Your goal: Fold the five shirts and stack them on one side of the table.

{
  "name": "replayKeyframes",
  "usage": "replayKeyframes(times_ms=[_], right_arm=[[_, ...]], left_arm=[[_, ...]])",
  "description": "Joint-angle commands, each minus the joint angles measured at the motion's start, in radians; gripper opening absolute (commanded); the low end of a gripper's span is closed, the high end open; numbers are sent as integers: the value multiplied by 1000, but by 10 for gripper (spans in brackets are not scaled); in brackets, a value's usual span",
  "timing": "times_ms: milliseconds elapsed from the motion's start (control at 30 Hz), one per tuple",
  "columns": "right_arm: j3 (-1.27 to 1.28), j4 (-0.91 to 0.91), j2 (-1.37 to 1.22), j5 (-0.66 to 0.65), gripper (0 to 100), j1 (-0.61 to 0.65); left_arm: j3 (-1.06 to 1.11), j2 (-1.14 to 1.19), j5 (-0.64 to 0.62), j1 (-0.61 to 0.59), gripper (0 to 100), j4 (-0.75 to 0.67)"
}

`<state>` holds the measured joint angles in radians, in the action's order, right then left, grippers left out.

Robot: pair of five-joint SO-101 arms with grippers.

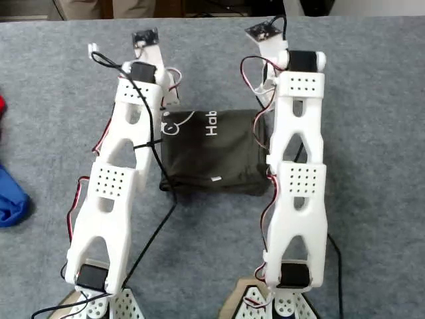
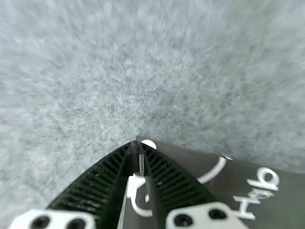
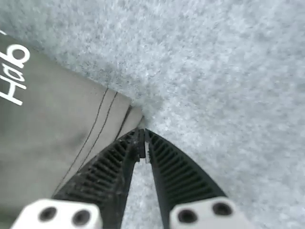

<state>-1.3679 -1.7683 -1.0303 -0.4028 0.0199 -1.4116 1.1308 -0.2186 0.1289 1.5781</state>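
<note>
A: Shirt [image 1: 212, 156] colour?
B: V. dark olive, nearly black. White lettering & a white curved line twd its 12 o'clock edge. Thin dark stitch lines by the hem.
A: Table [image 1: 372, 100]?
B: Grey, speckled, felt-like nap.
A: Robot?
B: Left arm [image 1: 113, 193] & right arm [image 1: 299, 186]: white shells w/ grids of small holes, black motors, red + white wires. Left gripper [image 2: 138, 148] & right gripper [image 3: 142, 136]: black, ribbed.
A: Other colours?
B: Blue cloth [image 1: 10, 199] at table's 9 o'clock edge. Red scrap [image 1: 2, 106] approx. 10 o'clock.
</note>
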Motion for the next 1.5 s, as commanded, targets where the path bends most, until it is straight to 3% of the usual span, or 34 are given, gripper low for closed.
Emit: replayKeyframes(times_ms=[0,167,467,733,867,1033,1267,1467], right_arm=[[131,-20,251,11,5,7],[466,-12,568,-9,5,48],[989,58,921,-60,5,108],[1483,305,1086,-94,5,111],[1609,399,1104,-94,5,111],[1636,470,1063,-86,5,114],[1635,491,998,-58,5,160],[1646,476,961,-63,5,153]], left_arm=[[-216,-16,-2,-14,18,120],[-242,-24,120,17,18,184],[-60,-84,124,46,18,187],[563,-561,121,49,18,166],[764,-662,120,17,18,11],[888,-622,118,15,18,-157],[898,-524,5,14,18,-379],[898,-441,-29,32,18,-479]])
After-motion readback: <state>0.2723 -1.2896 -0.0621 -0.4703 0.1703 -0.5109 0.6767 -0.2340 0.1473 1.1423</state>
